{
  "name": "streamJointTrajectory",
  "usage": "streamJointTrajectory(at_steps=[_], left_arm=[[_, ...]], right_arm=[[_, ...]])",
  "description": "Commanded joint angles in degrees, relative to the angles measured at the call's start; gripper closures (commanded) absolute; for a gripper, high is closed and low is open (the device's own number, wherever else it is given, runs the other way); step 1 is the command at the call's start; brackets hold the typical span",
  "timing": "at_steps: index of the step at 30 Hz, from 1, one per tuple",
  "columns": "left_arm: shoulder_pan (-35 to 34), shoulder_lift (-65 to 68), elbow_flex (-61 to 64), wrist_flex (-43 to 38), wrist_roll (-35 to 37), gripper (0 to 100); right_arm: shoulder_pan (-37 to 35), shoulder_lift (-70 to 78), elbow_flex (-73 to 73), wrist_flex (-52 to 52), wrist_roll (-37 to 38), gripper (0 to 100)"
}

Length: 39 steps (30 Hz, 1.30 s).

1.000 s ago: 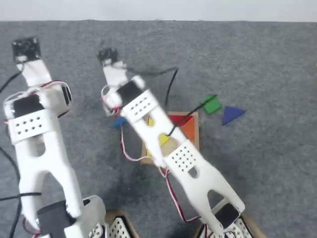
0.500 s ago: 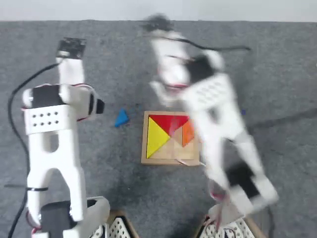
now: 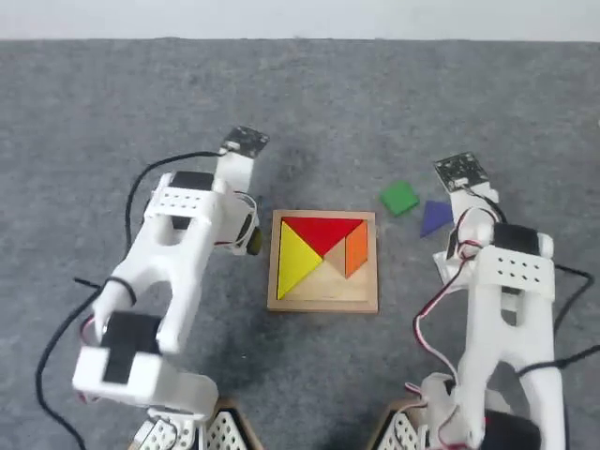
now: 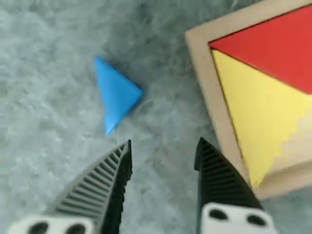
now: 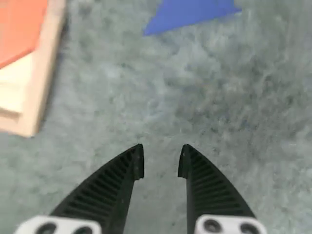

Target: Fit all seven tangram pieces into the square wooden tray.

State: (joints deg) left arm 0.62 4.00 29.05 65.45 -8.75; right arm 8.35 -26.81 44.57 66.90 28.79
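The square wooden tray (image 3: 323,305) lies mid-table and holds a red triangle (image 3: 323,232), a yellow triangle (image 3: 295,261) and an orange piece (image 3: 356,251). A light blue triangle (image 4: 116,92) lies on the carpet just left of the tray rim (image 4: 202,63). My left gripper (image 4: 163,151) hovers open just short of it, holding nothing. A dark blue triangle (image 3: 434,217) and a green square (image 3: 400,198) lie right of the tray. My right gripper (image 5: 161,158) is open over bare carpet, short of the dark blue triangle (image 5: 190,12), with the tray corner (image 5: 44,73) to one side.
Grey carpet covers the table. My left arm (image 3: 187,234) stands beside the tray's left edge and my right arm (image 3: 497,272) beside its right edge. Cables trail from both arms. Open carpet lies behind and in front of the tray.
The right arm swung off the tray, where it lay a second ago, to the tray's right side. The left arm moved in from the far left to the tray's left edge.
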Motion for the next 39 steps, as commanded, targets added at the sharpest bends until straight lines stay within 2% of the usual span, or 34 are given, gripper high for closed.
streamJointTrajectory(at_steps=[1,6,11,15,20,23,30,32,36,39], left_arm=[[-1.58,1.93,-4.18,-3.25,7.03,79],[-8.0,1.23,-5.76,-6.42,15.91,79],[-12.4,0.88,-5.76,-7.21,17.05,79],[-13.01,1.49,-5.14,-7.3,16.79,79],[-12.22,0.88,-4.35,-7.3,16.7,79],[-12.22,0.88,-4.0,-7.3,16.7,79],[-12.22,0.88,-3.82,-6.95,15.47,79],[-12.22,0.88,-3.82,-6.95,15.21,79],[-12.22,0.88,-3.74,-6.95,15.12,79],[-12.22,0.88,-3.74,-7.03,15.12,79]], right_arm=[[0.13,4.88,-1.23,-5.67,0.53,86.2],[-3.03,17.63,-12.48,-6.2,0.35,86.1],[-9.63,32.04,-30.15,-4.7,1.85,84.9],[-15.52,43.12,-43.69,-1.01,6.07,74.0],[-19.38,55.16,-57.41,-0.48,5.1,64.0],[-19.74,60.97,-63.91,-0.48,2.46,65.1],[-19.12,71.16,-73.14,1.98,2.46,71.4],[-18.33,72.66,-74.02,2.07,2.2,75.7],[-17.19,73.01,-74.37,3.74,2.11,91.6],[-16.75,72.92,-74.46,4.79,2.11,92.8]])
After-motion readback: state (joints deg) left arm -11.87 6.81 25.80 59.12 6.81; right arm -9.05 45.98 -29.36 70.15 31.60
